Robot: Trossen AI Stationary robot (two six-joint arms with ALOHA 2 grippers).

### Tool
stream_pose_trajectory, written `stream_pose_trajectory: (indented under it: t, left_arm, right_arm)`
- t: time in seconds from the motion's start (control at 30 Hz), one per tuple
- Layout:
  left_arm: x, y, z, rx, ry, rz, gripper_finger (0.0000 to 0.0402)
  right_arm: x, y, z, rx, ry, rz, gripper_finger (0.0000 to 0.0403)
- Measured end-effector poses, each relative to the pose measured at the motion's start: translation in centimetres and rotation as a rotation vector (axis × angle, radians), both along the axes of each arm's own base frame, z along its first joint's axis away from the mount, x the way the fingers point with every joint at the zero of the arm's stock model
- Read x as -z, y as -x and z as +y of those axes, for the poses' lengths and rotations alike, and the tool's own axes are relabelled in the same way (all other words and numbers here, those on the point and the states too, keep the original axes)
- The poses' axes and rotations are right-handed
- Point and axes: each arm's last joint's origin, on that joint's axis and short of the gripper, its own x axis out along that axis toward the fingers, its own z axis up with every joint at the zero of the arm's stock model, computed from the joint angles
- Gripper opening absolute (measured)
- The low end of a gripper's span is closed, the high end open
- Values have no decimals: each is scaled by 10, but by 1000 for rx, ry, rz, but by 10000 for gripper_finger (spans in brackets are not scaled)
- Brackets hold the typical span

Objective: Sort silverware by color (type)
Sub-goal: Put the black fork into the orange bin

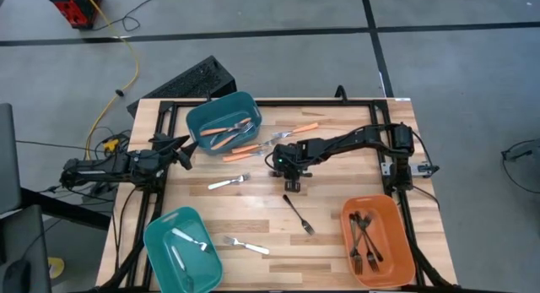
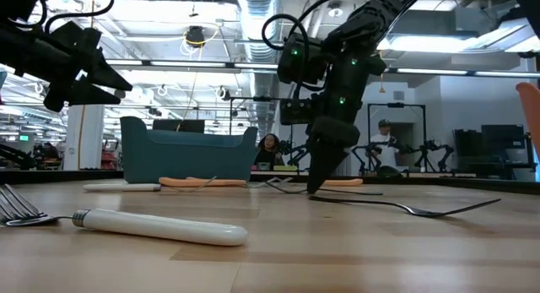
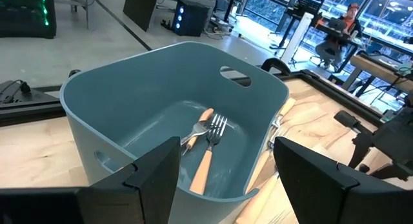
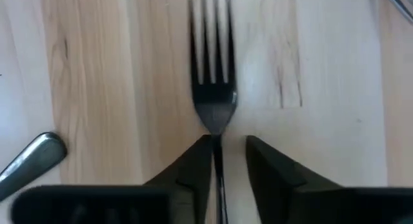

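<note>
My right gripper [image 1: 289, 176] points steeply down at the table's middle, open by a narrow gap. Its fingers stand on either side of the neck [image 4: 217, 130] of a dark fork [image 4: 211, 50], which lies flat with its tines pointing away. The arm hides this fork in the high view. Another black fork [image 1: 298, 215] lies just nearer. Loose orange-handled forks [image 1: 302, 128] and white-handled forks [image 1: 228, 182] [image 1: 246, 245] lie on the wood. My left gripper [image 1: 179, 149] waits open at the left, facing the far teal bin [image 3: 161, 75]. My right gripper comes from above, its fingers across the fork's neck [image 4: 217, 130]. One finger [image 4: 197, 159] stands right against the stem and the other [image 4: 264, 159] a little off it. I cannot tell whether either touches. The fork lies flat on the table.
The far teal bin [image 1: 221, 120] holds orange-handled forks. A near-left teal bin [image 1: 160, 238] holds a white-handled fork. An orange bin [image 1: 392, 217] at the near right holds black forks. A grey handle end [image 4: 32, 161] lies close beside the gripper.
</note>
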Motion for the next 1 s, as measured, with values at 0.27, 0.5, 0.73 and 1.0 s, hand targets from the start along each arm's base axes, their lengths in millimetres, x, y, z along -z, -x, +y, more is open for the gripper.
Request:
stream_pose_trajectory:
  t: [0.27,0.5,0.73,1.0]
  left_arm:
    - [0,0,0,0,0,0,235]
    - [0,0,0,0,0,0,235]
    - [0,0,0,0,-1,1,235]
    - [0,0,0,0,-2,2,235]
  right_arm:
    - [0,0,0,-1,8,2,34]
    - [0,-1,5,-9,9,-9,22]
    - [-18,-7,7,7,3,-13,22]
    - [-58,-16,6,-13,0,-1,22]
